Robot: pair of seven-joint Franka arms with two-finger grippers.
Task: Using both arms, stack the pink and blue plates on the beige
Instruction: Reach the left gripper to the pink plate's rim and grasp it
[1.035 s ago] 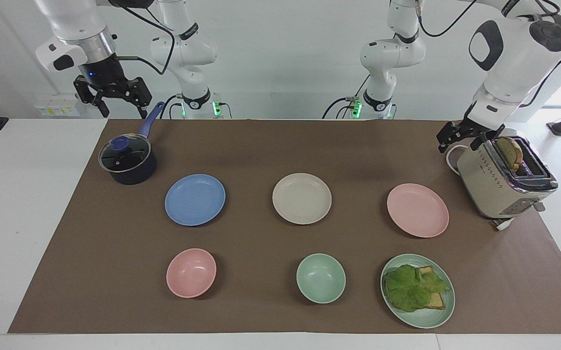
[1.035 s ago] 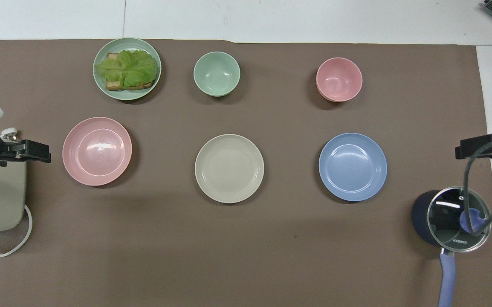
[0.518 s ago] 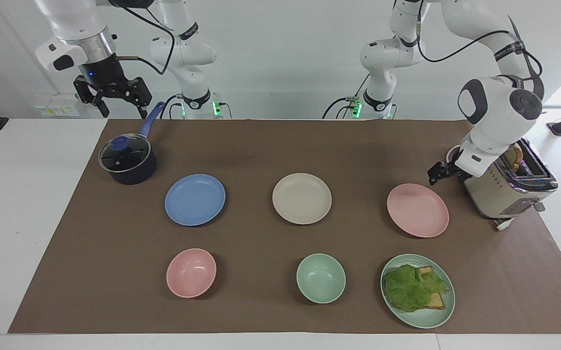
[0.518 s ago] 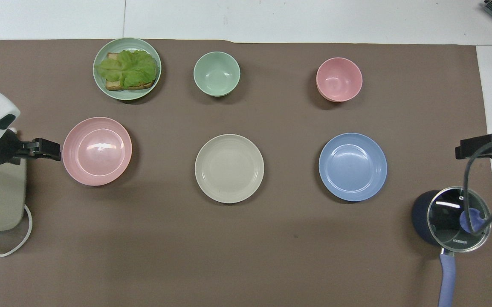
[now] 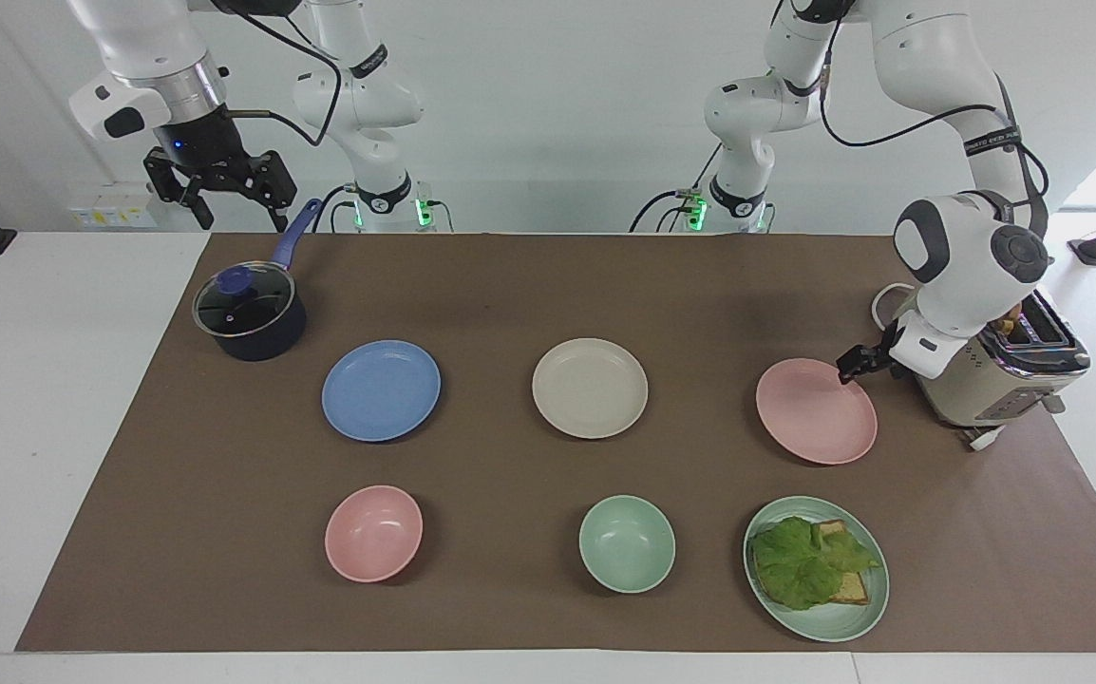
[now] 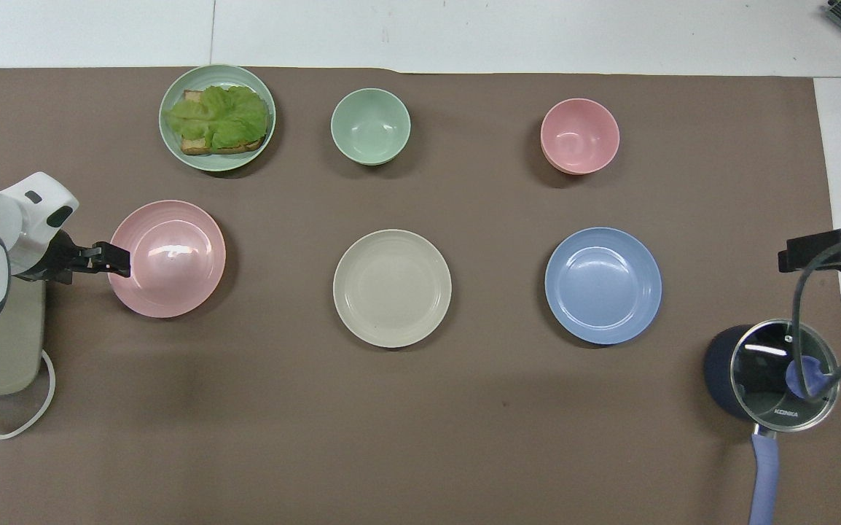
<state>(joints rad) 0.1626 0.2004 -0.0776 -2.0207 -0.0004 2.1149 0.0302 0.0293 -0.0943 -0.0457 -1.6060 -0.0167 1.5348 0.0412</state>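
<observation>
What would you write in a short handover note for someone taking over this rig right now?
Left gripper: open, at the rim of the pink plate on its toaster side, holding nothing.
Right gripper: open, waiting high over the table edge near the saucepan.
Beige plate: mid-table, bare, between the pink plate and the blue plate.
Done: nothing stacked yet.
Left: grasp the pink plate, set it on beige, then do the same with blue.

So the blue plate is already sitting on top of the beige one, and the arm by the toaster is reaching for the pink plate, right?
Not quite. The blue plate lies by itself on the mat, beside the beige plate, not on it; the facing view shows this. The rest holds: the left gripper, open, is at the rim of the pink plate by the toaster.
</observation>
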